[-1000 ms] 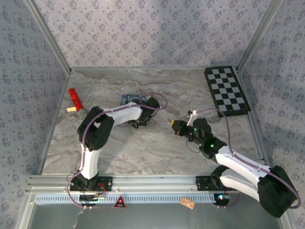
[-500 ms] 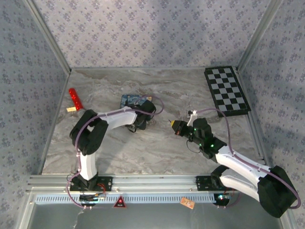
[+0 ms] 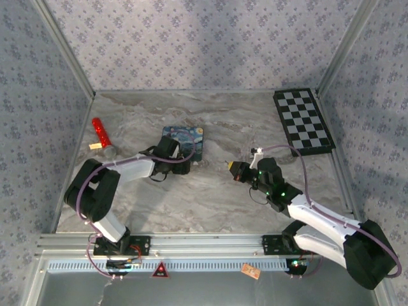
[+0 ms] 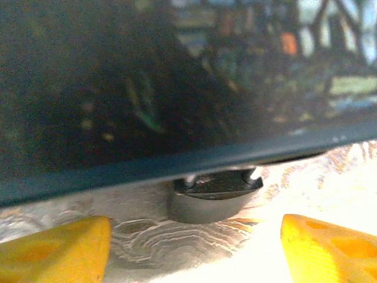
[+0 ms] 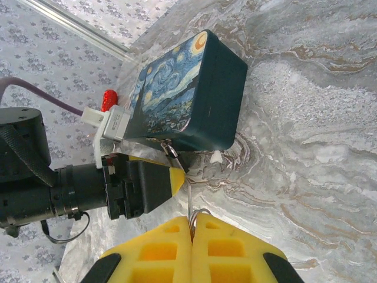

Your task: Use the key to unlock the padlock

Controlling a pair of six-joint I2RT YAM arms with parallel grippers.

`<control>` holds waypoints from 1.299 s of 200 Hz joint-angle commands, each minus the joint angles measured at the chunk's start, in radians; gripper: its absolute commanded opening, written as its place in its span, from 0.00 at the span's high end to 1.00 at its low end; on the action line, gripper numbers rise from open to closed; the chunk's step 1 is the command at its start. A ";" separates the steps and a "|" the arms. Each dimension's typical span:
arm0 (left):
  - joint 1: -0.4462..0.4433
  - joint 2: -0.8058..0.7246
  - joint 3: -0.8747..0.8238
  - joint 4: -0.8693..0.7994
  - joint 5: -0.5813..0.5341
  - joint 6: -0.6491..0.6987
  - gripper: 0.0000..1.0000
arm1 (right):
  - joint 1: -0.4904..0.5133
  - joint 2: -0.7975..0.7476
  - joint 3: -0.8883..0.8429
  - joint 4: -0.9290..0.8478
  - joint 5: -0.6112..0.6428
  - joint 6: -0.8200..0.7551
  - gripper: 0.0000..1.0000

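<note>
Padlock (image 4: 215,197): small grey body, hanging at the near lower edge of the painted box (image 3: 188,137). The box lies on the marble table (image 3: 210,197), left of centre. In the left wrist view the lock sits just beyond and between the yellow fingers (image 4: 56,247).

Left gripper (image 3: 180,168): jaws spread wide and holding nothing, low at the table against the box's near edge.

Right gripper (image 3: 233,167): pressed together on the key (image 5: 190,203), with the ring and thin blade poking out past the fingertips. It is well apart from the lock and aimed toward it.

Step in hand, as I judge it: steadying the lock for the key.
- Bring the left fingers forward on either side of the grey body and pinch it squarely.
- Turn the keyhole toward the right arm without lifting the box.
- Only then bring the key in, with the blade lined up to the slot.

I cannot tell whether the keyhole faces outward; the box edge hides most of the shackle.

Change since a second ago: the left arm has swung its elbow out toward the left wall and dropped lower. Its gripper has come off the top of the box, so the painted lid is now mostly uncovered. The right arm and key are unchanged in place.
</note>
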 commanded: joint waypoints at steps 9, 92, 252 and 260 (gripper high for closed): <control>0.037 0.005 -0.028 0.158 0.175 0.062 0.31 | 0.004 0.004 0.004 0.005 -0.011 0.011 1.00; 0.058 0.066 -0.040 0.294 0.254 0.050 0.38 | 0.005 0.016 0.011 0.008 -0.015 0.008 1.00; 0.064 0.044 -0.120 0.485 0.306 0.004 0.53 | 0.024 0.014 0.019 -0.007 0.000 0.006 1.00; 0.069 0.050 -0.127 0.507 0.309 -0.005 0.53 | 0.025 0.013 0.021 -0.009 -0.001 0.006 1.00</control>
